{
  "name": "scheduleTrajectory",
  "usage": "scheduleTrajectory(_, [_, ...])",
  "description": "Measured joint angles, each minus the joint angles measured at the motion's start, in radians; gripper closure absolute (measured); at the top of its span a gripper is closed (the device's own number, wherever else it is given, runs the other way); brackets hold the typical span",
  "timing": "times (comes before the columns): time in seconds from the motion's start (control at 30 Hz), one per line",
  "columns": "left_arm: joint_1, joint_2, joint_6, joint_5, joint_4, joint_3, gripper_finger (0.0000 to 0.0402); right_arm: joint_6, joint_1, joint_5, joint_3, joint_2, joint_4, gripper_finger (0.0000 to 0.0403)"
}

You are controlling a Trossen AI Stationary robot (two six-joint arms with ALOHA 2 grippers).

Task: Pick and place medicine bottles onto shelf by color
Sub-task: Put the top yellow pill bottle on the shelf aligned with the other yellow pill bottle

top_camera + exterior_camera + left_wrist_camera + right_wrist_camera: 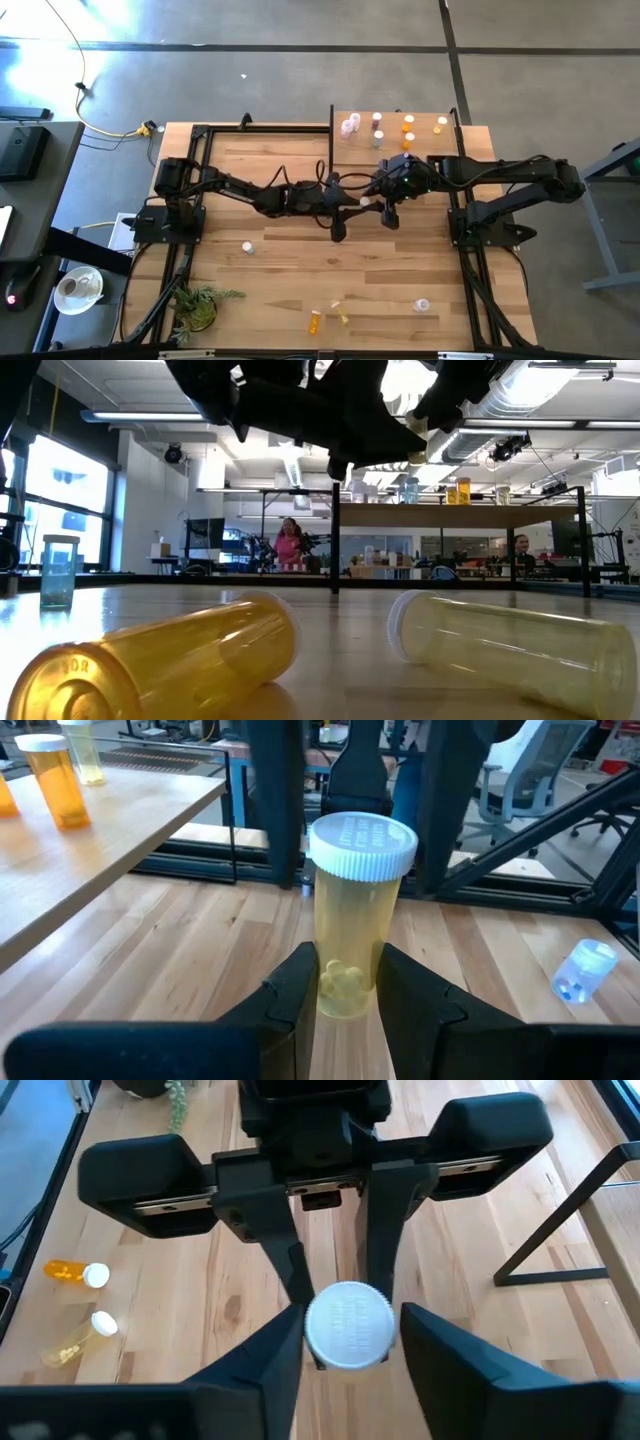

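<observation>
Plank-striped wooden counter point(290, 260) on grey floor. Green leafy plant point(197, 303) at its near-left corner. Round white bin on the floor between a dark side desk and the counter. Yellow cable point(110, 125) trails across the floor. Low view: two people point(288, 544) far back in the room; office chair point(508, 782) beyond the counter.

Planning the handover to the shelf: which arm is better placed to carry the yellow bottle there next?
Right, probably. The left gripper holds the yellow bottle low down, while the right gripper already flanks its cap, and the right arm sits nearer the shelf.
</observation>
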Motion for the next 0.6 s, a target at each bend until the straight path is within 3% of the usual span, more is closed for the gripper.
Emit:
scheduleTrajectory(0.23, [0.007,0.000,0.000,-0.002,0.000,0.000,0.0318,-0.002,0.000,0.004,0.000,0.000,0.000,0.0296])
scheduleTrajectory(0.6, [0.007,0.000,0.040,-0.003,0.000,0.000,0.0262,-0.003,0.000,-0.001,0.000,0.000,0.000,0.0299])
